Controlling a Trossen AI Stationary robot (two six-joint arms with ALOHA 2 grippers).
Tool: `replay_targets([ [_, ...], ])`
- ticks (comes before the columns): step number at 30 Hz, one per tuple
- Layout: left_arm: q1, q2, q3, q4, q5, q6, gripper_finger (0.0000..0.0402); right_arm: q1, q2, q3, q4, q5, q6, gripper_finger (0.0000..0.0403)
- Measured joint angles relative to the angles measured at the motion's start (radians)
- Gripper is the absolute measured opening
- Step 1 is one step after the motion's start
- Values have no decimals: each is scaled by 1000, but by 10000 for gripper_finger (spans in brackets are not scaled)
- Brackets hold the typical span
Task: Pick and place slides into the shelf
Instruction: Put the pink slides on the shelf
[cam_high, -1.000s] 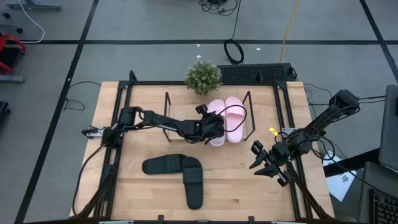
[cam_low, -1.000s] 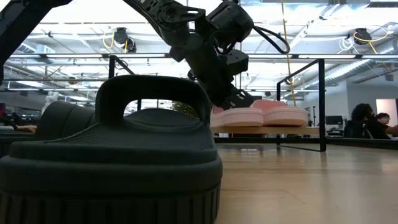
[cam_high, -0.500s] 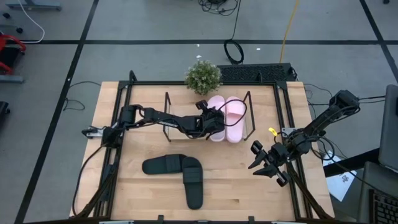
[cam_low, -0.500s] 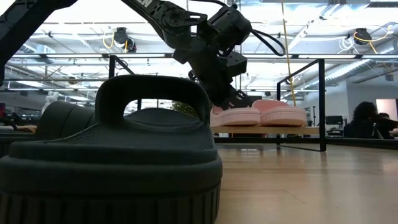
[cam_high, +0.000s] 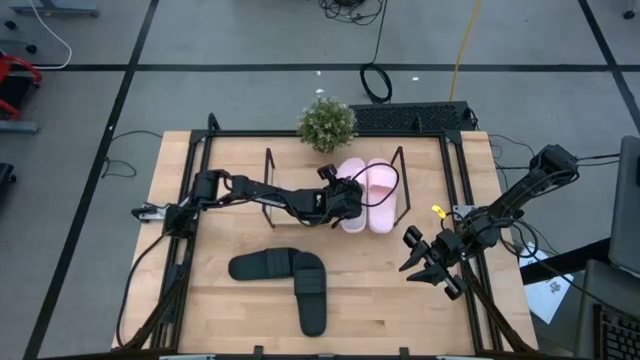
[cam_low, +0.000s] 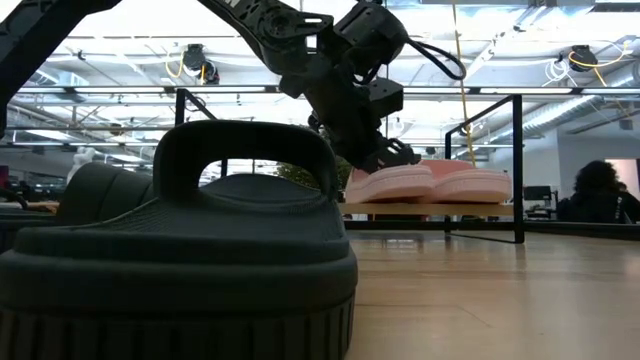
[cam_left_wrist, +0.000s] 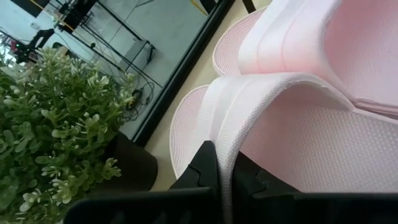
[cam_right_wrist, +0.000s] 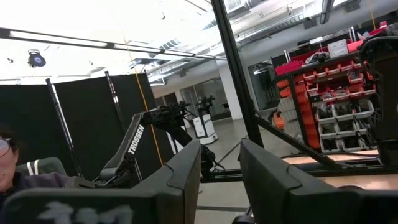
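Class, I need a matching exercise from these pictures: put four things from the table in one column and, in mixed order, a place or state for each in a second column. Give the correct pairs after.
Column 1
1. pink slides
2. black slides
3. plant
4. right gripper

Column 2
A. at the table's back edge
B. lying on the bare tabletop, front
C. on the shelf, one held by the left gripper
D. open, holding nothing, at the table's right side

Pairs: 1-C, 2-B, 3-A, 4-D

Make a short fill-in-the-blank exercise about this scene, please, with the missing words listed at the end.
1. The left gripper is shut on the strap of a ____ slide.
2. The two slides lying on the table outside the shelf are ____.
3. The small potted ____ stands at the table's far edge.
4. The right gripper holds ____.

Missing words: pink; black; plant; nothing
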Motion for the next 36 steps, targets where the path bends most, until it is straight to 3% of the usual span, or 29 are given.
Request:
replay_targets([
  [36,-6,-3,41,-72,39,-57,0,0,0,0,8,3,-8,105],
])
